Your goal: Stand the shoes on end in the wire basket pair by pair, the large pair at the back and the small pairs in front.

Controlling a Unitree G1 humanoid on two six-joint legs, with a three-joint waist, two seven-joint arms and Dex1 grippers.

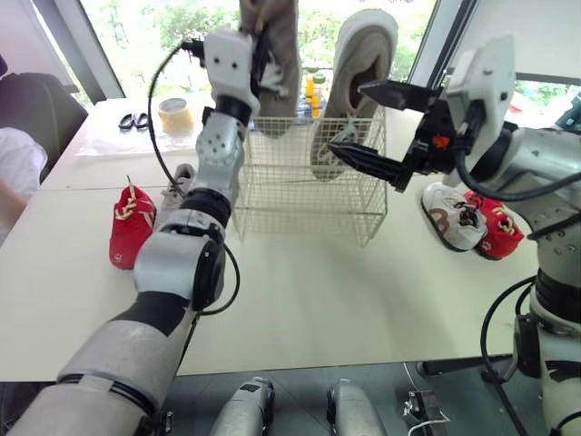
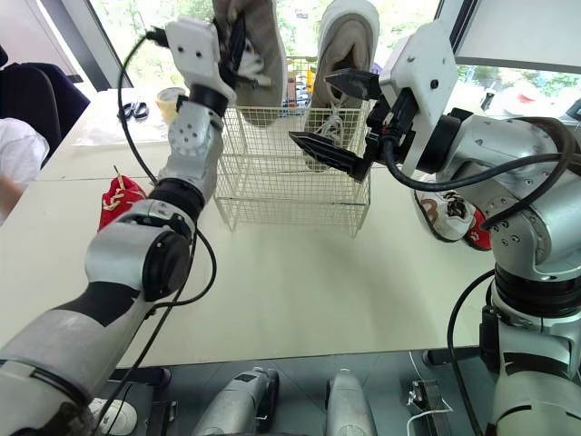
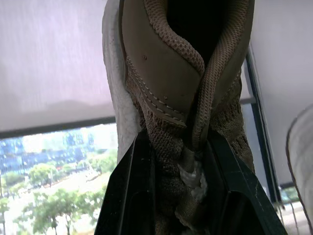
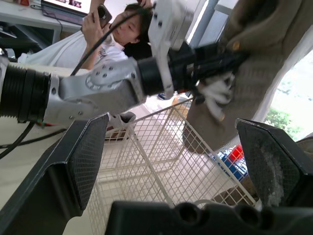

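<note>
Two large tan shoes are what matters just now. One shoe (image 1: 359, 64) already stands on end in the back right part of the wire basket (image 1: 300, 195), which sits toward the far edge of the worktop (image 1: 318, 300). Its mate (image 1: 286, 36) is up in the air over the basket's back left. The left gripper (image 1: 263, 73) is clamped on this second shoe, its two fingers pinching the laced upper from either side. To my eye it is held lengthwise up and down so that it can go straight down on end beside its partner, filling the back row as the task asks. The right gripper (image 1: 349, 118) hovers at the basket's right side, close to the standing shoe. Its fingers are spread wide and hold nothing. I would guess it waits there to steady that shoe if it tips against the wire. The small shoes lie out on the worktop. A red one (image 1: 130, 225) and a grey one (image 1: 177, 186) are toward the left edge, the grey one just beside the basket. A white one (image 1: 451, 216) and another red one (image 1: 495, 227) lie touching near the right edge. That leaves the front of the basket free for them once the big pair is settled.
</note>
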